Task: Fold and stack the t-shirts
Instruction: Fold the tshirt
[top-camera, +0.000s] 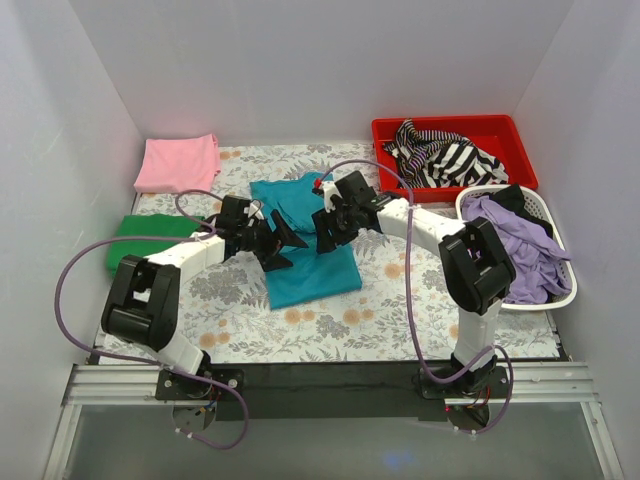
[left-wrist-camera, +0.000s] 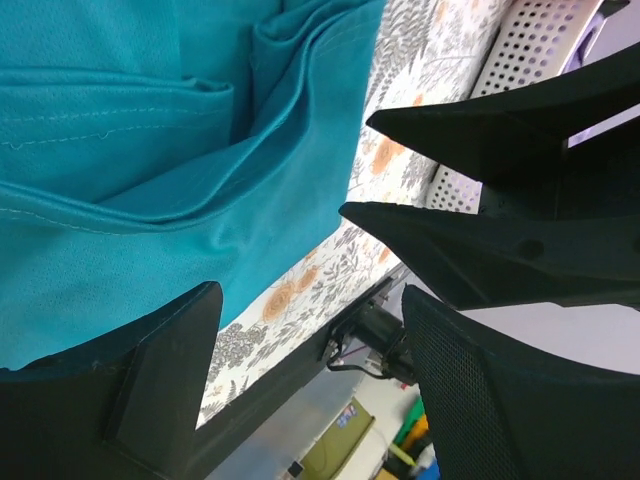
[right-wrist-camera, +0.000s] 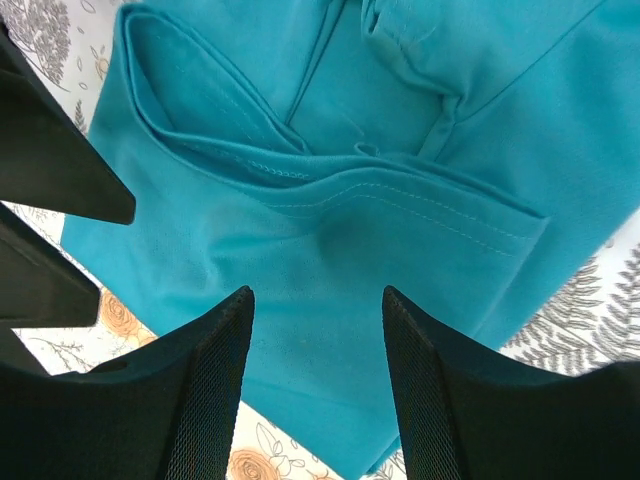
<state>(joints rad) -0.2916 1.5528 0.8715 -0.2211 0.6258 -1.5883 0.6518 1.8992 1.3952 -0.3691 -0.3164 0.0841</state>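
A teal t-shirt lies partly folded in the middle of the floral table. It covers the upper left of the left wrist view and fills most of the right wrist view. My left gripper is open and empty over the shirt's left edge. My right gripper is open and empty just above the shirt's middle. The two grippers are close together, and the right gripper's fingers show in the left wrist view. A folded pink t-shirt lies at the back left. A folded green t-shirt lies at the left edge.
A red bin with a black-and-white striped garment stands at the back right. A white basket with purple and dark clothes stands at the right. White walls enclose the table.
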